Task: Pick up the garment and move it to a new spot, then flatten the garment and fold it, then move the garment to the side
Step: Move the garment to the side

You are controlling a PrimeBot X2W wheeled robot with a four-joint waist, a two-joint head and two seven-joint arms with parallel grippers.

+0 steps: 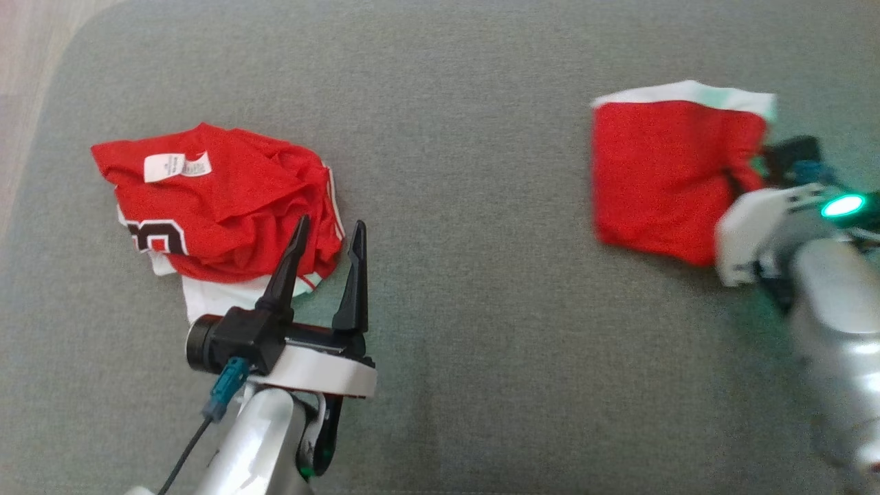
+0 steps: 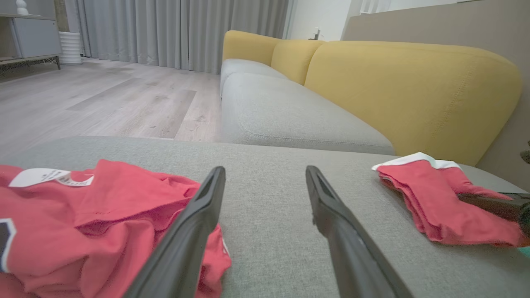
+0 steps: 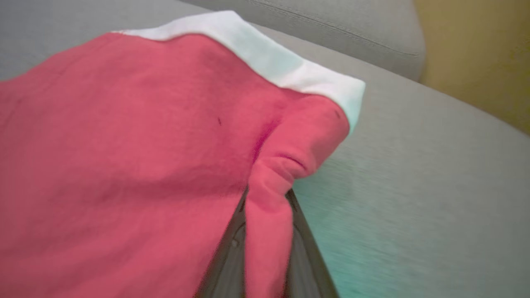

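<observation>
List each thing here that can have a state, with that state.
folded red garment: folded, one edge pinched.
red jersey: crumpled in a heap, label showing.
left gripper: open, empty.
right gripper: shut on the folded red garment.

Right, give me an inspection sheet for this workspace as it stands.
Surface: grey woven fabric cushion, flat.
Job's things: folded red fabric garment with white band, at the right, one edge pinched.
Clutter: crumpled red jersey with white label, at the left, apart from the folded one.
Grippers: left gripper open at the jersey's right edge, holding nothing; right gripper shut on the folded garment's edge.
Cables: black cable with teal connector at the left wrist, off the cloth.
Surroundings: yellow-backed sofa, pale wood floor, grey curtains.
</observation>
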